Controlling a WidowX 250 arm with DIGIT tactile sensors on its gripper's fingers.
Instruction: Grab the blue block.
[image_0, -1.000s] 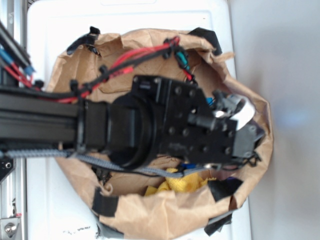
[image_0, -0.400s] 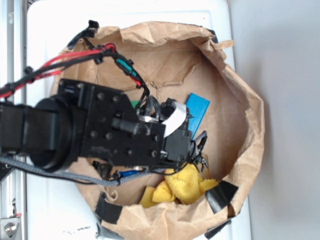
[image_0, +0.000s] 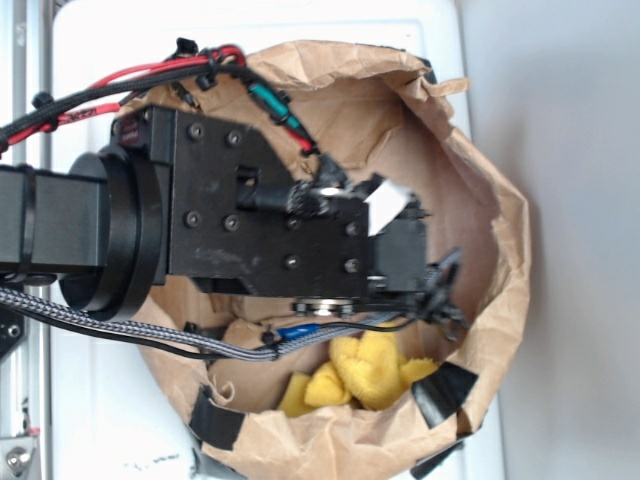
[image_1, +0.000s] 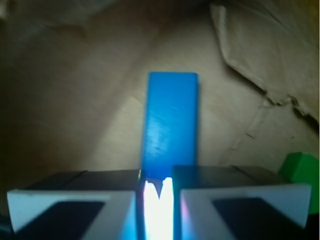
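Arm has shifted right and up over the paper bag (image_0: 500, 250) since the earlier frame, now covering the spot where the blue block showed. Exterior view: block hidden under the gripper (image_0: 440, 290); yellow cloth (image_0: 365, 370) visible at bag's lower edge. Wrist view: blue block (image_1: 170, 125) lies flat on the brown bag floor, its near end running into the narrow gap between the fingers (image_1: 75, 200). Fingers nearly together; whether they are clamped on the block, cannot tell. Green slab (image_1: 300, 167) at right edge, apart from block.

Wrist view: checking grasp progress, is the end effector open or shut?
Nearly shut: only a narrow bright gap separates the end effector pads, with the flat bright-blue rectangular block ahead, ungripped.
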